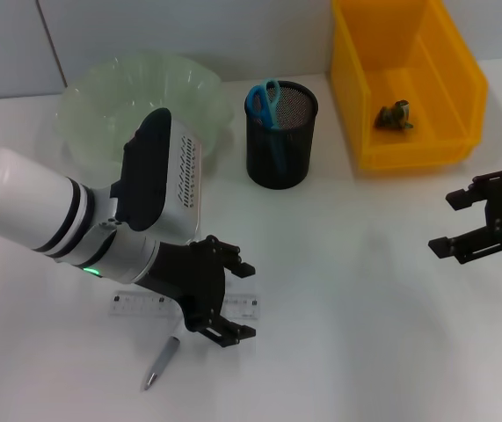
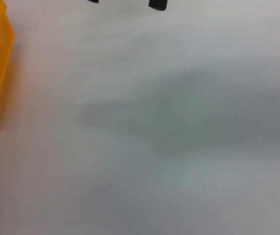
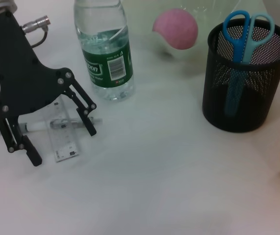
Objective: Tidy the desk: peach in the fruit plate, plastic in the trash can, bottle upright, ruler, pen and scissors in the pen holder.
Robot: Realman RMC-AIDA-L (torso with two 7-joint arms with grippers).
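**Our left gripper hangs over the ruler and pen**

Our left gripper (image 1: 224, 299) is low over the clear ruler (image 1: 242, 305), with its jaws spread wide and nothing between them. We think they are spread so they can drop down around the ruler or the pen (image 1: 162, 362). The two lie flat on the white desk (image 1: 356, 352), the pen touching the ruler. In the right wrist view the pen (image 3: 37, 127) crosses the ruler (image 3: 65, 142) right under the gripper (image 3: 61, 144). Flat, thin things are hard to pinch, so the jaws must come down very straight.

The blue scissors (image 1: 264, 101) stand handles-up in the black mesh pen holder (image 1: 281, 136). That job looks done. The bottle (image 3: 104, 49) stands upright near the left arm, so that looks done too. The pink peach (image 3: 175, 28) sits in the pale green fruit plate (image 1: 101, 97), behind the bottle. A small crumpled thing (image 1: 394, 115), maybe the plastic, lies in the yellow bin (image 1: 461, 88).

Our right gripper (image 1: 488, 220) waits well off to the side near the bin, jaws spread, holding nothing. It stays there so it is out of the way.
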